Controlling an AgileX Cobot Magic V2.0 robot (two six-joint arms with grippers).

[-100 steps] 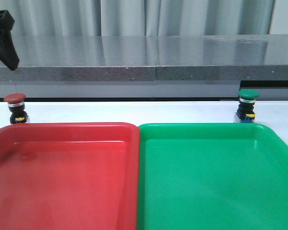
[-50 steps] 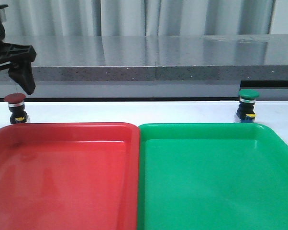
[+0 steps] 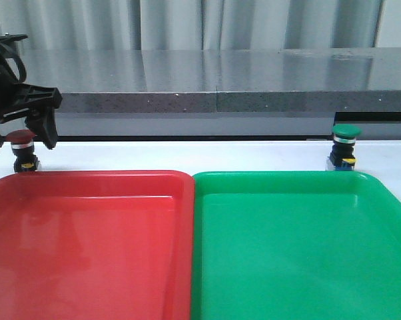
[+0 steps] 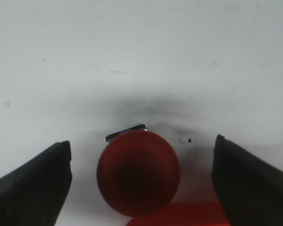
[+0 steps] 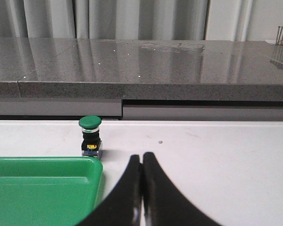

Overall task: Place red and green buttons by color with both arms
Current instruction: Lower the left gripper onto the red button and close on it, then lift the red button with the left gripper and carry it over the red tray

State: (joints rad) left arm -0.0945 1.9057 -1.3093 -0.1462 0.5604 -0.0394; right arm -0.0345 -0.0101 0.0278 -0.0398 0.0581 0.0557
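While left gripper (image 3: 22,137) straddles red button (image 4: 138,173), jaws open, grasp is pending.
Next: close on cap; right gripper (image 5: 141,160) jaws closed, green button (image 5: 90,136) untouched.

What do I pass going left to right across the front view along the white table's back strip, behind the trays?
Black left gripper with jaws open around the dark red mushroom-head button → bare white table → green mushroom-head button.

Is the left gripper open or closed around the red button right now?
Open. The left gripper has its fingers spread wide, gaps showing either side of the red button.
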